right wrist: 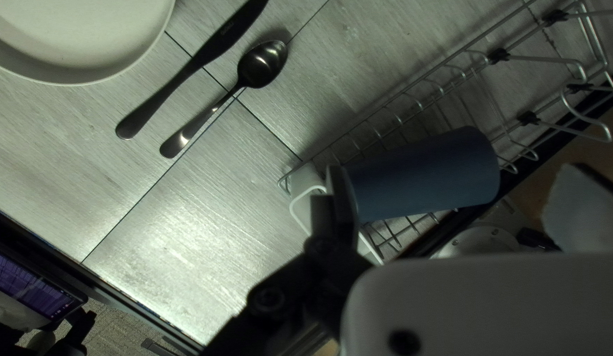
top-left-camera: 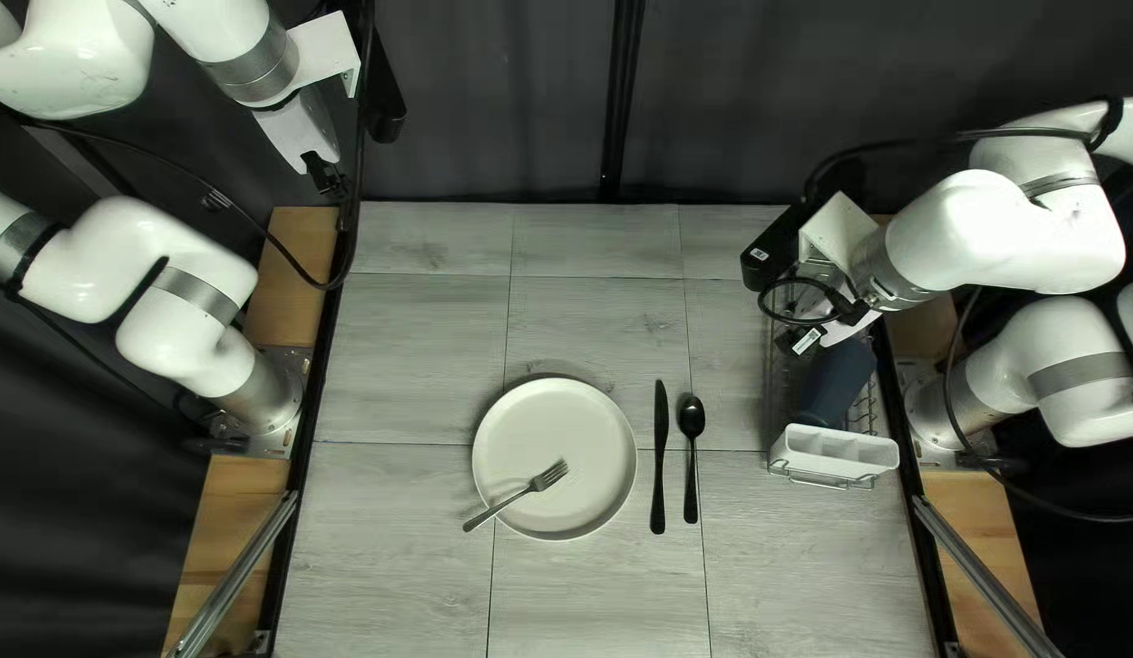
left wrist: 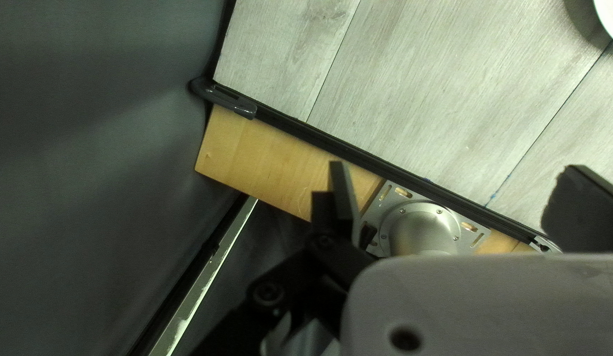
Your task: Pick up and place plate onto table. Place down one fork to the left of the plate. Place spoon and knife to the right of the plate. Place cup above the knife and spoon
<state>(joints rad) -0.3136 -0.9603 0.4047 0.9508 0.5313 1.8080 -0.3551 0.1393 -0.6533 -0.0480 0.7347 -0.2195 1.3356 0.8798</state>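
1. We count one plate, our landmark: round, off-white, with a raised rim, lying on the grey wood-look table.
2. We see one dark metal fork lying across the plate's left part, its handle overhanging the left rim and its tines pointing inward.
3. Just right of the plate lies one black table knife; beyond that is one shiny black spoon, bowl toward the far edge.
4. Well right of the plate we have one white cutlery caddy, at the near end of one wire dish rack.
5. One smooth dark-blue cup sits in that rack, right of the plate and a little farther off.
6. Farther right beyond the plate, our right gripper is released, fingers wide apart, with the cup ahead between them, ungripped.
7. Farthest, beyond and left of the plate, our left gripper is released too, fingers wide apart and holding nothing.
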